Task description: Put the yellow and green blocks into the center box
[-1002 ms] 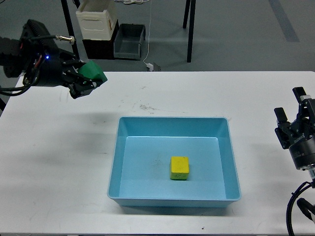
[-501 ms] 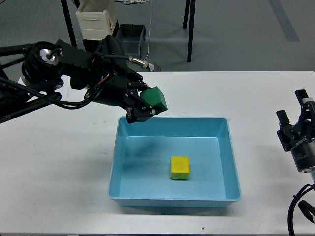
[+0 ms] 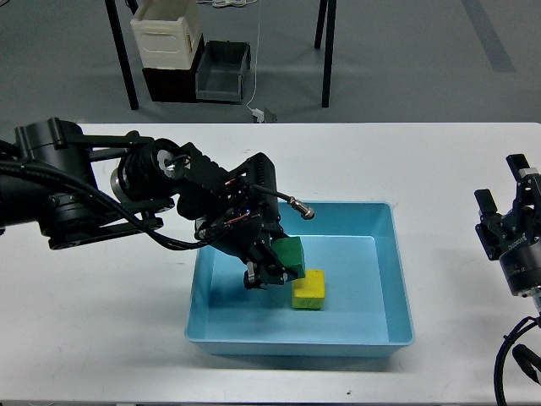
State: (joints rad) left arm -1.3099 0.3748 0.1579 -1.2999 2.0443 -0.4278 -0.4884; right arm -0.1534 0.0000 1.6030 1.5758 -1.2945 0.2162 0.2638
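Left tool (image 3: 269, 264) clamps the green block (image 3: 290, 255) over the blue box (image 3: 385, 326), higher than the yellow block (image 3: 308, 288) already resting on its floor; lowering and release appear left. Right tool (image 3: 505, 196) waits at the white worktop's (image 3: 439, 161) right edge, fingers apart, empty. Beyond, grey floor, table legs and storage bins (image 3: 221, 71).

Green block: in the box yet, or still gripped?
Over the blue box, higher than the yellow block, and the left gripper is shut on the green block. It does not touch the floor yet.
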